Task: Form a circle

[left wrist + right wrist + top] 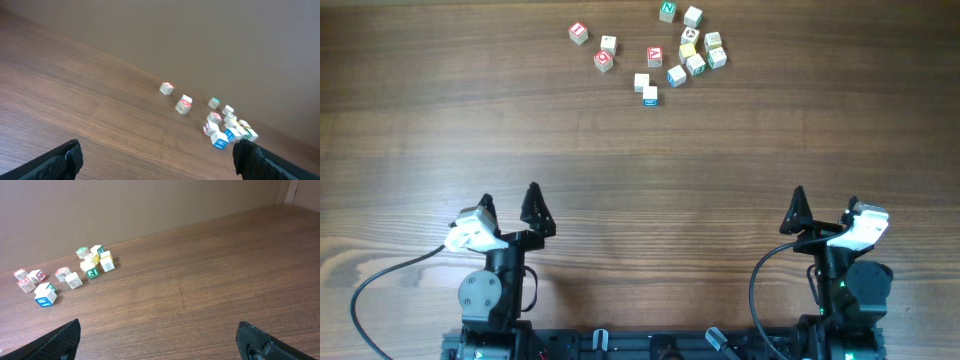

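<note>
Several small letter cubes [690,55] lie in a loose, irregular scatter at the table's far side; no circle shows among them. A yellow cube [688,50] sits in the tight right-hand bunch. A blue-edged cube [650,95] is the nearest one, and red-lettered cubes [603,61] lie to the left. My left gripper [510,195] and right gripper [825,197] stand open near the front edge, far from the cubes. The left wrist view has the cubes [220,140] ahead of the open left gripper [157,146]. Well beyond the open right gripper [159,325], the cubes [95,260] sit at the far left of the right wrist view.
The table [640,170] is brown wood with a wide stretch of bare surface between the grippers and the cubes. A plain brown wall [150,205] rises behind the far edge. Black cables [380,280] trail by the arm bases.
</note>
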